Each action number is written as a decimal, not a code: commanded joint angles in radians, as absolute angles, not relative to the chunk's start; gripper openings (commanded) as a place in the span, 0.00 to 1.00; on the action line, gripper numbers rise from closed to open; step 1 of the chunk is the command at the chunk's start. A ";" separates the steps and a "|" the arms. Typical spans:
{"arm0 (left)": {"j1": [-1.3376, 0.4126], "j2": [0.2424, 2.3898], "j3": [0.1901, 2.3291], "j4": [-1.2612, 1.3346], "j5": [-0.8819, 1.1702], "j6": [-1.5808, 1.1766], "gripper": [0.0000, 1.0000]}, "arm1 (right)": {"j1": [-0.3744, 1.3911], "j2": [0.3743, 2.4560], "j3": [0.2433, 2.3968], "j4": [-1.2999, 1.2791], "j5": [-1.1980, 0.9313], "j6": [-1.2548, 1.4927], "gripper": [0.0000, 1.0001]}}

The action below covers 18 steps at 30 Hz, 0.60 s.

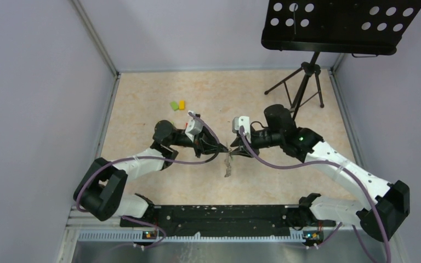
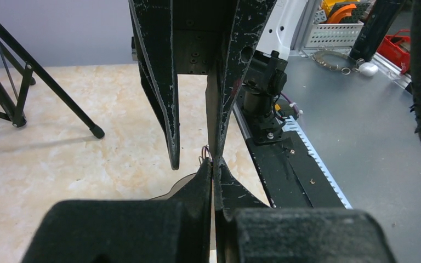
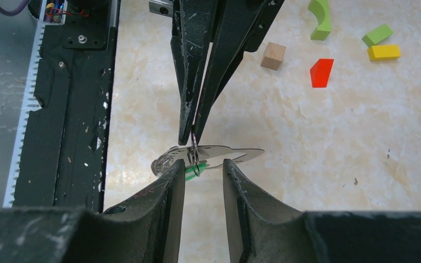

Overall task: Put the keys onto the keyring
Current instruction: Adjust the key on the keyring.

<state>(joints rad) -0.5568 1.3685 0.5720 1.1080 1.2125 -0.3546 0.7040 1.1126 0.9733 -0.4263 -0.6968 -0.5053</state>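
Overhead, the left gripper (image 1: 220,147) and right gripper (image 1: 235,151) met tip to tip, the keys (image 1: 228,167) dangling just beneath them. From the left wrist, the left gripper was pinched closed on the keyring (image 2: 205,157). From the right wrist, the right gripper's jaws stood apart, the keys and a green tag (image 3: 191,173) hanging on the keyring at its fingertips (image 3: 176,170).

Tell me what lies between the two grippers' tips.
In the right wrist view, the keyring, pinched by the shut left gripper, and the keys with a green tag hang between it and the right gripper.
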 commanded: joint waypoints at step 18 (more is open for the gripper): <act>-0.553 1.388 0.567 1.201 1.217 -0.390 0.00 | 0.697 1.151 0.982 -0.387 -0.803 -0.511 0.13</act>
